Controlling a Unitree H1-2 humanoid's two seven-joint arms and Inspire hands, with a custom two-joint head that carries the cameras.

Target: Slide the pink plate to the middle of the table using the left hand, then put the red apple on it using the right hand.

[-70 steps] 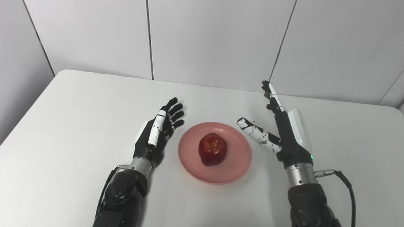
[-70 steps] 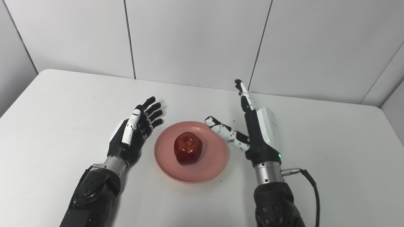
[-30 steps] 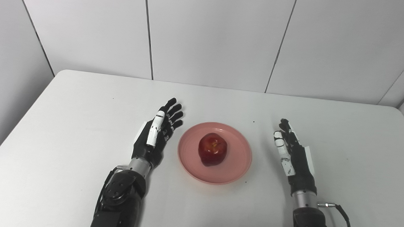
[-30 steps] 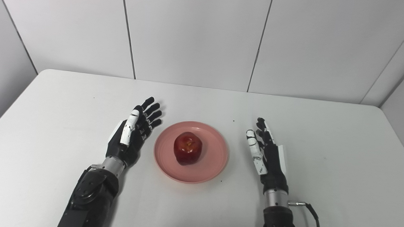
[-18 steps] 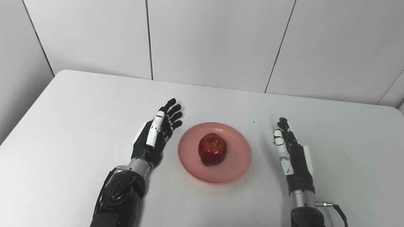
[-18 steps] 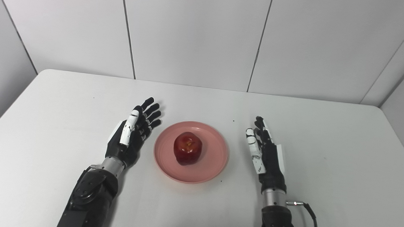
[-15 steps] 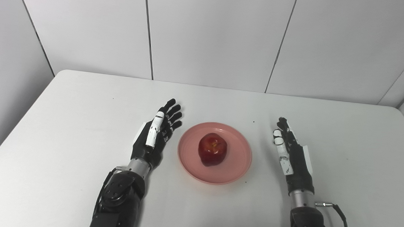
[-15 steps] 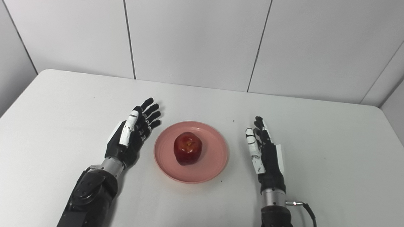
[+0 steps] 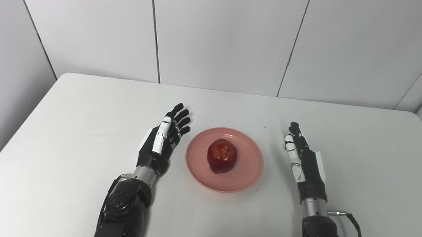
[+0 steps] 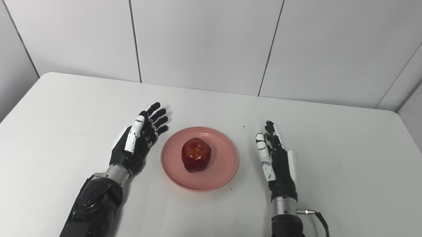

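The pink plate (image 9: 246,177) lies near the middle of the white table, and the red apple (image 9: 222,156) sits upright on its centre. My left hand (image 9: 161,143) rests just left of the plate, open, fingers stretched forward, a small gap from the rim. To the right of the plate my right hand (image 9: 304,161) stands edge-on, open and holding nothing, well apart from the rim. The same layout shows in the right eye view, with the apple (image 10: 196,154) between the left hand (image 10: 135,143) and the right hand (image 10: 276,160).
The white table (image 9: 72,119) ends at grey wall panels (image 9: 221,37) behind. A black cable (image 9: 354,224) trails from my right wrist near the front edge.
Over 2.3 s my right hand pulled back from beside the plate, lowered, and its thumb folded in alongside the fingers. In the last half second it barely drifted. Left hand, plate and apple stayed put.
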